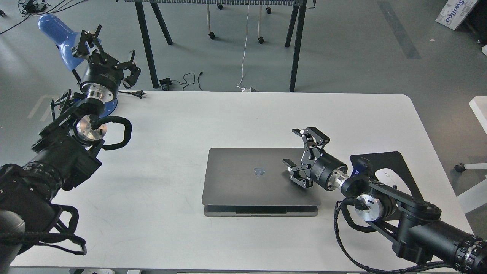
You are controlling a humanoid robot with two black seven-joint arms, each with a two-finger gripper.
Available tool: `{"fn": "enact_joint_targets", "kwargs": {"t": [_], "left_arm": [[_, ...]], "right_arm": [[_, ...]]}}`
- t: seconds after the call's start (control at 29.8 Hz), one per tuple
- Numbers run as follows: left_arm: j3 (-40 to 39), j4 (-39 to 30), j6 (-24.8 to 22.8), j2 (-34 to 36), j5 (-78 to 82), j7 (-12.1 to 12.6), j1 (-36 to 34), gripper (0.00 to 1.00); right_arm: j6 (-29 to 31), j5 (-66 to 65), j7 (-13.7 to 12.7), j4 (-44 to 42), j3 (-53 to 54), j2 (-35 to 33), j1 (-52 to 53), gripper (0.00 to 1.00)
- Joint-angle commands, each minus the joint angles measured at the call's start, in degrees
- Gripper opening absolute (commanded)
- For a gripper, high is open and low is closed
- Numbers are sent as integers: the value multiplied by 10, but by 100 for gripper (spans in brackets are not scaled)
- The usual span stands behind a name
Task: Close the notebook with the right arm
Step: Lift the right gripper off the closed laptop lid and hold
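A: What sits nearest on the right?

B: The right arm [418, 224], coming in from the lower right corner over the worktop [159, 228]. Its silver joint disc and looped braided cable lie just behind the right end effector [300, 158].

A: And the end effector itself?

B: Released, both fingers spread wide with nothing between them. The nearer finger hangs over the right edge of the notebook [258, 180]; whether it touches the lid I cannot tell. The farther finger stands just past the notebook's back right corner.

A: Where is the notebook?

B: Directly to the left of that end effector, mid-worktop. The lid is nearly down, logo up, with a thin strip of the base showing along its near edge.

A: Anything behind the arm?

B: A black mouse pad [395, 163] with a white mouse [390, 179] on it, to the right of the end effector and partly hidden by the arm.

A: And the other arm?

B: Well apart, at the far left corner. The left end effector [108, 49] is raised in front of a blue lamp [57, 34], fingers parted, holding nothing.
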Motion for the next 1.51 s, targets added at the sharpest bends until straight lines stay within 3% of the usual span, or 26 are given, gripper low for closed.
{"fn": "enact_joint_targets", "kwargs": {"t": [0.0,0.77,0.94,1.28,1.48], "left_arm": [[1,0,0,0,0,0,0,100],[0,0,0,-1,-1,0,0,100],[0,0,0,-1,-1,0,0,100],[0,0,0,-2,-2,0,0,100],[0,0,0,-3,-2,0,1,100]], "right_arm": [[0,-9,1,-1,-6,0,-4,100],[-7,-40,1,-1,-5,0,-24,100],[0,-39,14,32,14,-10,-22,100],[11,-38,11,52,282,-37,-16,100],[25,-29,-12,53,424,-41,1,100]]}}
